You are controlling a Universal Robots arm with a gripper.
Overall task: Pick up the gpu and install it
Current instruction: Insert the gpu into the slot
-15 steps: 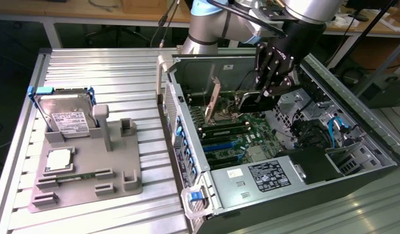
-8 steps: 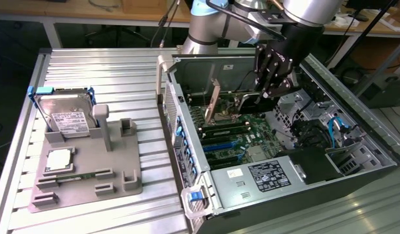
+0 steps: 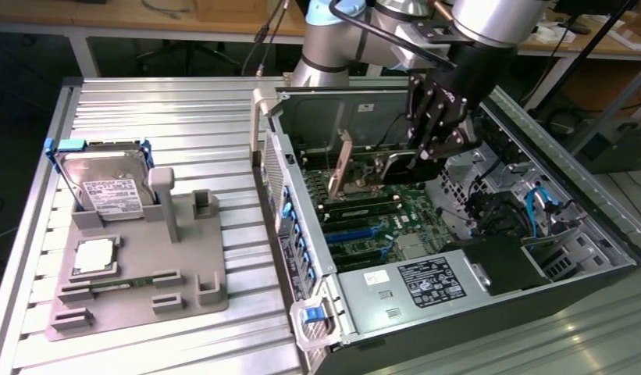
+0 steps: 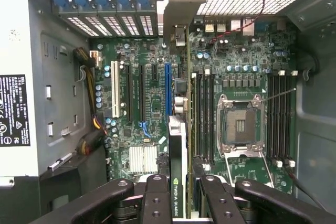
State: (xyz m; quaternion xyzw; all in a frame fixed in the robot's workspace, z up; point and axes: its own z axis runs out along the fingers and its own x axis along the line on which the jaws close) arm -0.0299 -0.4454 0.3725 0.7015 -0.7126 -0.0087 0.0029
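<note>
"NVIDIA QUADRO" reads clearly in white and green on the upper edge of the gpu (image 4: 177, 150), right where the fingers (image 4: 156, 198) clamp it from both sides. So the gripper (image 4: 181, 182) is closed on the card, 1 finger per face.

Over on the power supply (image 3: 429, 283), at 5 o'clock in the exterior view, there's a black label with white print, too small to read. The hard drive (image 3: 107, 183), at 9 o'clock, stands in the grey fixture (image 3: 143, 305) with a white label I can't read either.

The arm comes in from 12 o'clock, and its gripper (image 3: 409, 164) reaches down inside the open computer case (image 3: 570, 195).

The card stands on edge over the motherboard (image 4: 152, 103), between the blue slot (image 4: 168, 90) and the memory slots beside the CPU socket (image 4: 240, 125). Its long axis runs from the fingers out to its silver bracket (image 4: 178, 22), which sits at the case's rear slot wall, toward 9 o'clock in the exterior view. Whether it's seated, I can't tell.
</note>
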